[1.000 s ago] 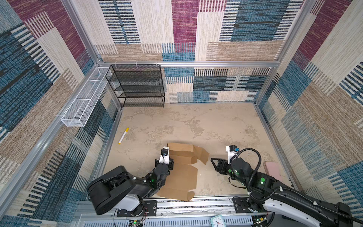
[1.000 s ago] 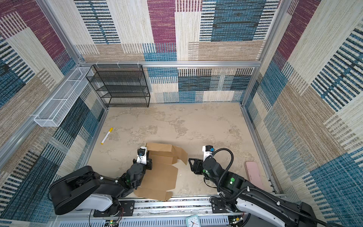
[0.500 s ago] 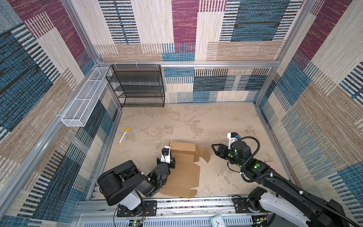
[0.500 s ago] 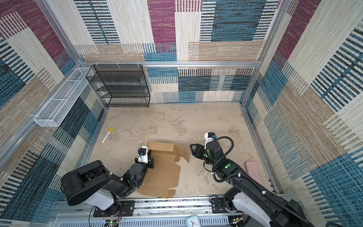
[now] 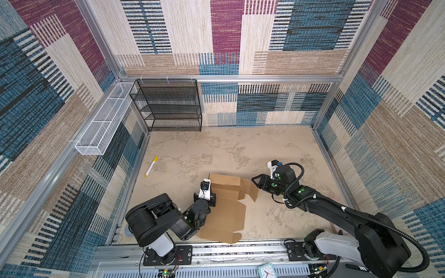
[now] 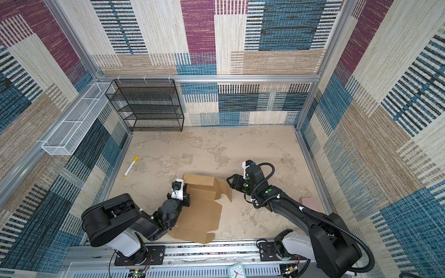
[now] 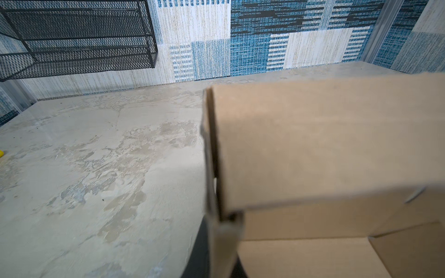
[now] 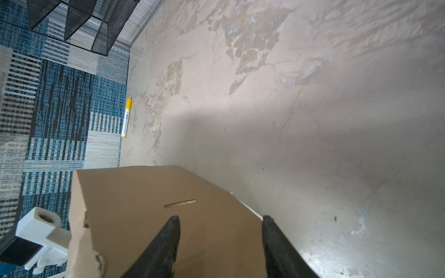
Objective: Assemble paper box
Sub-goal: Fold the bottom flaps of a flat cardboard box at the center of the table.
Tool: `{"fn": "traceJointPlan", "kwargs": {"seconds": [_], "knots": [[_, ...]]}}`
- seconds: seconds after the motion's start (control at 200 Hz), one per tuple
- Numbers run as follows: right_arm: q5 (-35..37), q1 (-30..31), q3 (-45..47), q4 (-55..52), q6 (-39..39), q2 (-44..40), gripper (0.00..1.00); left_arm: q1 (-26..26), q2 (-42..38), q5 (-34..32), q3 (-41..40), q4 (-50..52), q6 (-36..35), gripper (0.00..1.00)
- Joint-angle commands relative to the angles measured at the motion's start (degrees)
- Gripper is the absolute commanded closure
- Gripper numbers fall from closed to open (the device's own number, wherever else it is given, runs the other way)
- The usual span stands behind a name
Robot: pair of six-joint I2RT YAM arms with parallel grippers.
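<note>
The paper box (image 5: 226, 216) is a brown cardboard blank lying partly folded near the front edge in both top views (image 6: 199, 216). Its rear wall (image 5: 225, 180) stands up, and a side flap (image 5: 250, 191) splays out to the right. My left gripper (image 5: 212, 199) is shut on the box's left side wall, and the left wrist view shows that cardboard edge (image 7: 212, 168) pinched in my gripper (image 7: 220, 255). My right gripper (image 5: 254, 181) is open just right of the flap. In the right wrist view its fingertips (image 8: 173, 222) frame a slitted panel (image 8: 132, 192).
A yellow-capped marker (image 5: 151, 166) lies at the left of the floor. A black mesh shelf (image 5: 168, 106) stands at the back left, and a white wire basket (image 5: 103, 120) hangs on the left wall. A pink object (image 6: 309, 201) lies near the right wall.
My right gripper has moved left and away from the front edge, up to the box's right flap. The rear wall stands about as before. My left gripper has kept its grip.
</note>
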State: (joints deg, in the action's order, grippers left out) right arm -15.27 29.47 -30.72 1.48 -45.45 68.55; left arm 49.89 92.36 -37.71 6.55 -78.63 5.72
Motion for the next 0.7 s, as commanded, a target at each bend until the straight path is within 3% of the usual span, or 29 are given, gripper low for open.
{"fn": "traceJointPlan", "kwargs": {"seconds": [0.0,0.165,0.381,0.696], "knots": [[-3.2,0.0,1.2,4.5,1.5,1.0,0.43,-0.1,0.4,-1.6,0.3,-2.0,-0.2,1.0],[-8.6,0.4,5.1,9.3,1.2,0.7,0.44,-0.1,0.6,-1.8,0.3,-2.0,0.1,1.0],[-9.4,2.6,8.5,13.9,2.8,-1.7,0.43,-0.1,0.9,-1.7,0.5,-2.0,0.2,1.0],[-5.0,7.9,6.3,14.2,6.1,2.5,0.43,-0.1,0.4,-1.6,0.0,-2.0,0.4,1.0]]}}
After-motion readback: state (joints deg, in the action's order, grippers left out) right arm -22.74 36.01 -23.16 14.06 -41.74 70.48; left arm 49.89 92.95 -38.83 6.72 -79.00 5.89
